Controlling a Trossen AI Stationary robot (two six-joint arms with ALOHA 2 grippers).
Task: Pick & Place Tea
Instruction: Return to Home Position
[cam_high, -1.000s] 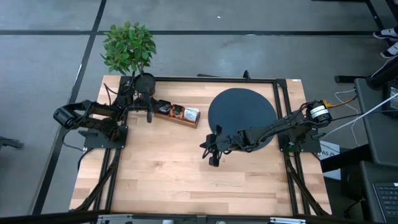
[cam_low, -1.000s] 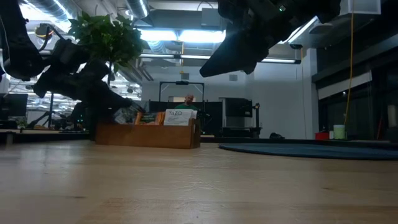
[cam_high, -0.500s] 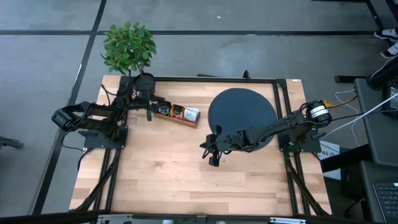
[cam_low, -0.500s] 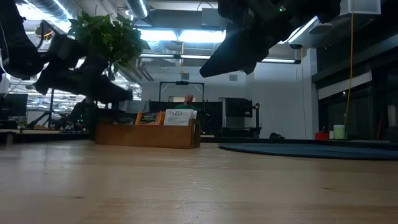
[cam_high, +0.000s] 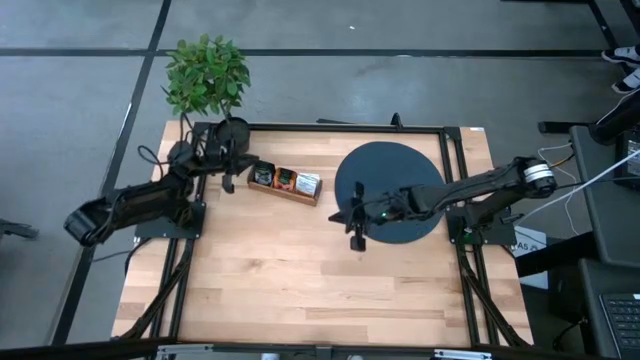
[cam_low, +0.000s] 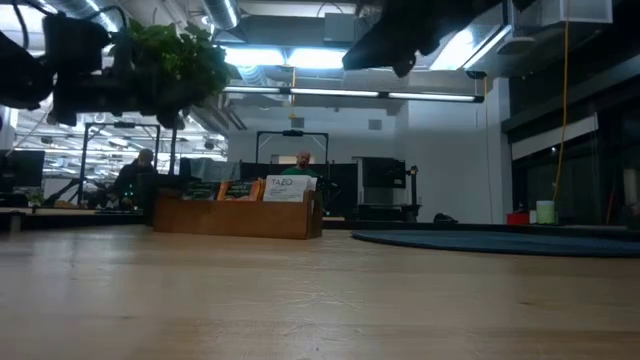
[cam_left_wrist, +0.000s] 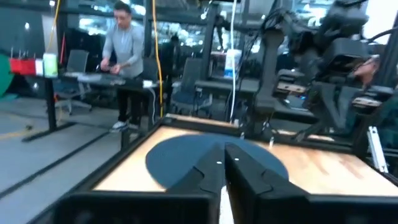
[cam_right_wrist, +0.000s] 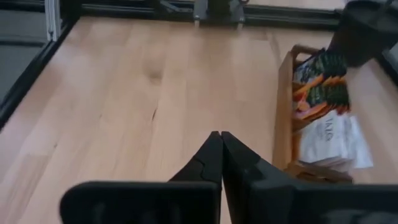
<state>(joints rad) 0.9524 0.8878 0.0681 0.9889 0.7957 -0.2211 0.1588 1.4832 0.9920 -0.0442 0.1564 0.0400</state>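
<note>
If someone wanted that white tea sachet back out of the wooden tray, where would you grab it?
By its top edge, from straight above. The white sachet stands nearly upright in the end compartment of the wooden tray, poking above the wall, so only that upper strip is free. The jaws would probably best close across its flat faces.

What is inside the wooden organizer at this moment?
The wooden organizer holds standing tea in three sections: dark sachets, orange sachets, white sachets. Their count is hidden because they overlap. Left end effector and right end effector hang clear of it.
</note>
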